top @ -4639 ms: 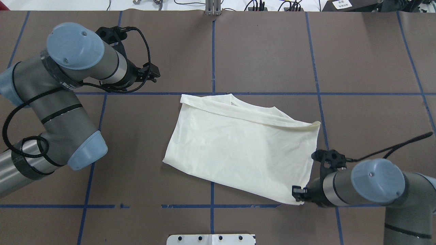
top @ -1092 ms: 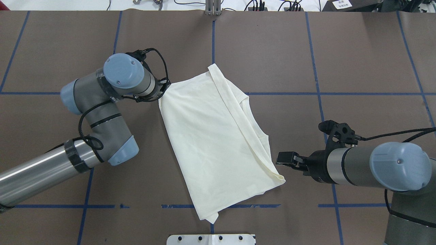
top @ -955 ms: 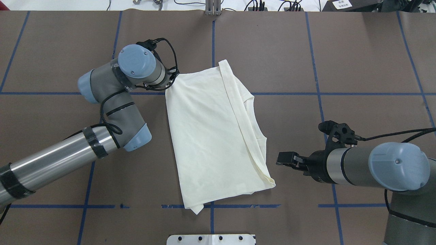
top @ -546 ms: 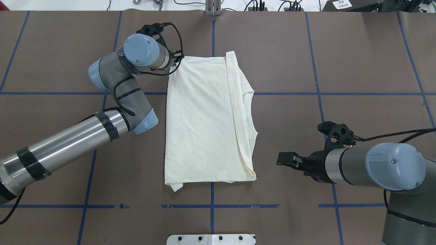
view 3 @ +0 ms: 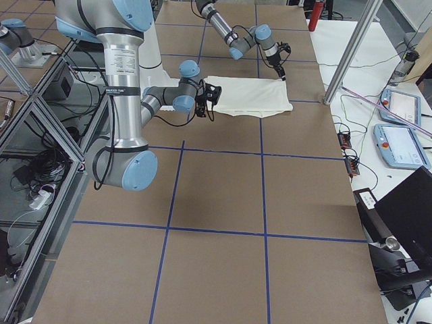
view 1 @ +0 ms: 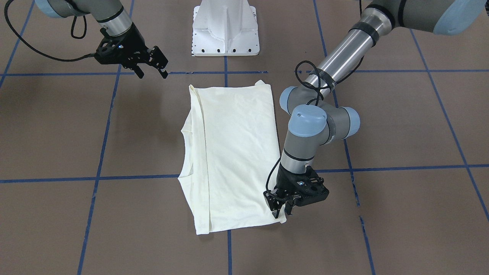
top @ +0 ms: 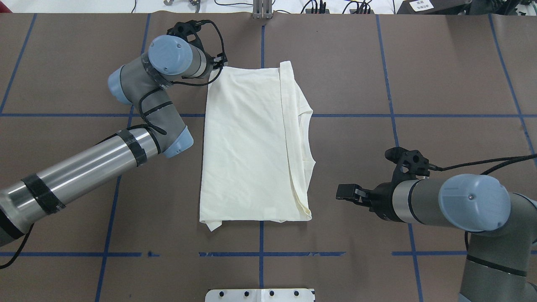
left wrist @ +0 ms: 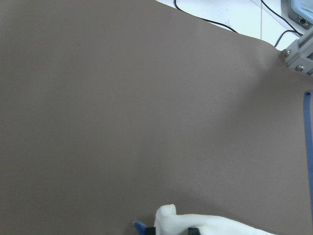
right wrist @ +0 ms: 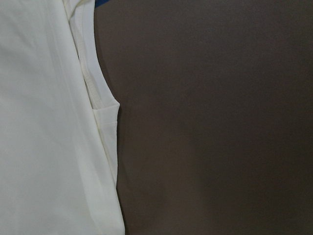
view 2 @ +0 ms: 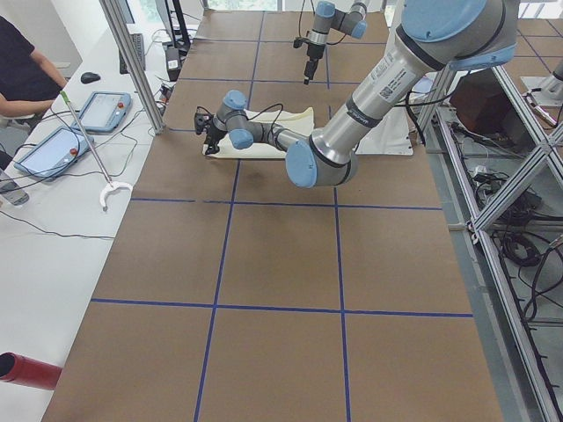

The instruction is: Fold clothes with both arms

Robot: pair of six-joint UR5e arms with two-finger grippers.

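The T-shirt lies folded into a tall, narrow cream rectangle at the middle of the overhead view, plain side up, its soft knit smooth with faint creases. The left gripper sits at the lower right corner of the cloth in the front-facing view, its black fingers opening at that corner, releasing the fabric; in the left wrist view a small cream tuft of it bunches at the bottom edge of the frame. From there the left arm, brushed metal with light blue caps and black tape bands, runs down to the lower left of the overhead view. A long folded band runs along the cloth's right side in the overhead view, beside the curved ribbed neckline. The right gripper hovers well apart from the shirt, right of its lower edge in the overhead view, its two black fingers spread and holding nothing. The table is matte brown, crossed by blue tape lines.
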